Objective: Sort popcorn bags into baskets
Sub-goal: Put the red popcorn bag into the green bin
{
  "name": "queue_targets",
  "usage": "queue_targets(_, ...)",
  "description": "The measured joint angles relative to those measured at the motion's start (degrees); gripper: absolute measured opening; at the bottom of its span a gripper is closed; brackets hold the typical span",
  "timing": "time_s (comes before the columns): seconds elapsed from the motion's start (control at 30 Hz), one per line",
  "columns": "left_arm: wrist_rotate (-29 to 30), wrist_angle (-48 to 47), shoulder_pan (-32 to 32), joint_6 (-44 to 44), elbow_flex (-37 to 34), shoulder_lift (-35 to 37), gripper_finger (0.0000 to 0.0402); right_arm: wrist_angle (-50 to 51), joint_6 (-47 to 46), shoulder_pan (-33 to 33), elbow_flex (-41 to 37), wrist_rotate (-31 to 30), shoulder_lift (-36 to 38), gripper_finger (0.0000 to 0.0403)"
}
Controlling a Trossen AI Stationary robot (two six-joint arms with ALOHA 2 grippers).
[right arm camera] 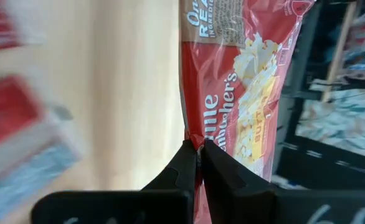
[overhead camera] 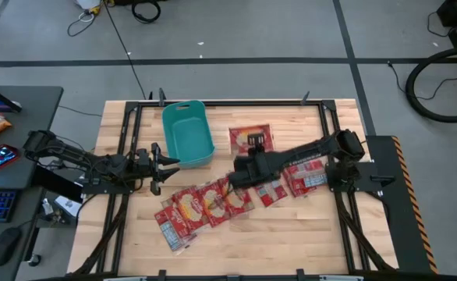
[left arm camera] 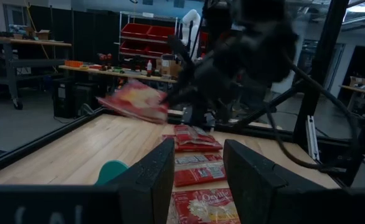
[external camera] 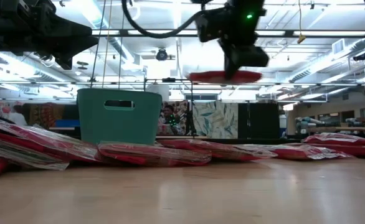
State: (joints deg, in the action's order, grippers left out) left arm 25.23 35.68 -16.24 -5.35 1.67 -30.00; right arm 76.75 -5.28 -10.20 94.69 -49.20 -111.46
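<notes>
Popcorn bag pinched by edge in right gripper, lifted clear of table, right of teal basket, likely for carry there. Other bags flat, nearby. Left gripper unclenched, empty, beside basket, waiting.

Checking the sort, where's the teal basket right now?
In the high view the teal basket sits at the table's far edge, left of centre, just beyond the open left gripper.

Beside your right gripper: glossy crinkled film popcorn bags, a smooth teal plastic basket, pale matt wood table.
</notes>
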Motion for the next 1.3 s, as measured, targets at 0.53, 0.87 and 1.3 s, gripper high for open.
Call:
queue_targets(0.53,0.0,0.1,0.0,1.8,0.0,0.0,0.0144,-36.7,57.7,10.7,1.2,3.4,0.0,0.002)
queue_targets(0.87,0.1,0.1,0.0,2.2,0.0,0.0,0.0144,-50.7,93.8,15.6,1.2,18.7,0.0,0.002)
queue_targets(1.3,5.0,0.6,0.0,3.7,0.0,0.0,0.0144,-61.6,103.5,21.7,1.2,33.2,-3.9,0.0021)
